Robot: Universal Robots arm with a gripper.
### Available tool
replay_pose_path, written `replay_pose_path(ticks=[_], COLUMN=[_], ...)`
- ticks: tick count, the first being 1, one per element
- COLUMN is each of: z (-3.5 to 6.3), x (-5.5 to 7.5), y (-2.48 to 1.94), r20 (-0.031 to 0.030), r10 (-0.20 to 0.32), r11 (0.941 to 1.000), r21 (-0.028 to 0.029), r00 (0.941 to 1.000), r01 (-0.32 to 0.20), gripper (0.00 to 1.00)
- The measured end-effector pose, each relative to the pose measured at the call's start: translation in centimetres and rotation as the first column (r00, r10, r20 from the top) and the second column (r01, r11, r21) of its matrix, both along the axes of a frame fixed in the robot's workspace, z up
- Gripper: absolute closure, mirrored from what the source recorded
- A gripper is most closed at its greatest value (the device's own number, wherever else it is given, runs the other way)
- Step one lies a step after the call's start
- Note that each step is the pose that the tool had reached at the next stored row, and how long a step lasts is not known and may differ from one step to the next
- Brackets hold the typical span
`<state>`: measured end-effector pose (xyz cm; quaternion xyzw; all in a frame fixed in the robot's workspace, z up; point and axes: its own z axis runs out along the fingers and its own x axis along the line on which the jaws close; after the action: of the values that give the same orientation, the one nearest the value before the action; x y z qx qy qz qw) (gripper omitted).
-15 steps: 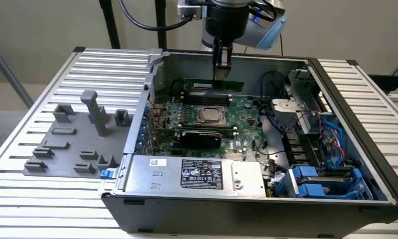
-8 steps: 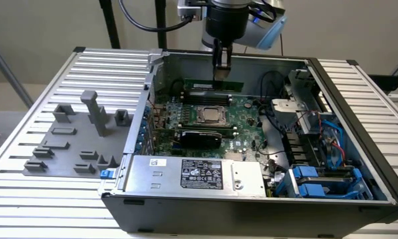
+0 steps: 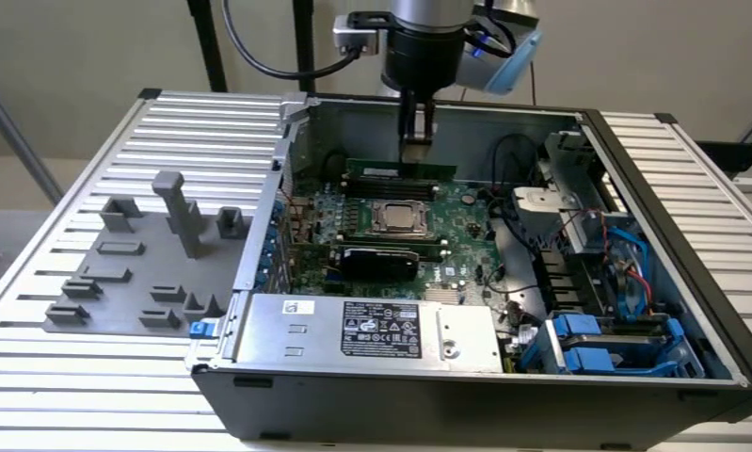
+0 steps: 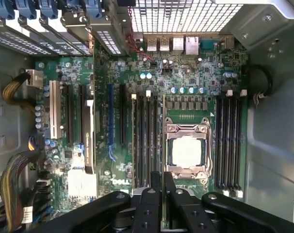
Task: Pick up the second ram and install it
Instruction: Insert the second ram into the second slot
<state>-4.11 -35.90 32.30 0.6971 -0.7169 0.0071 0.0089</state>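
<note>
My gripper (image 3: 413,146) hangs inside the open PC case, shut on the second ram (image 3: 401,170), a narrow green stick held level above the green motherboard (image 3: 464,250). In the wrist view the black fingers (image 4: 155,194) pinch the second ram (image 4: 162,136), seen edge-on as a thin line. It runs between the CPU socket (image 4: 187,150) and the long black slots (image 4: 146,141) beside it. Another stick (image 3: 376,256) appears seated in a slot on the near side of the CPU socket (image 3: 401,217). More black slots (image 4: 229,141) lie on the socket's other side.
A silver power supply (image 3: 363,330) fills the case's front. Blue drive bays (image 3: 601,344) and cables sit at the exterior view's right. A grey fixture tray (image 3: 150,273) lies outside the case at the left. Yellow and black cable bundles (image 4: 16,92) run along the board's edge.
</note>
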Motion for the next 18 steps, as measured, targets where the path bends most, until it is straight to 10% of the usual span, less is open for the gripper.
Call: replay_pose_path(ticks=[18], z=[-3.27], x=[-0.3], y=[-0.17], r20=[0.0001], r10=[-0.001], r11=[1.0], r21=[-0.0001], r00=[1.0], r01=[0.001], gripper=[1.0])
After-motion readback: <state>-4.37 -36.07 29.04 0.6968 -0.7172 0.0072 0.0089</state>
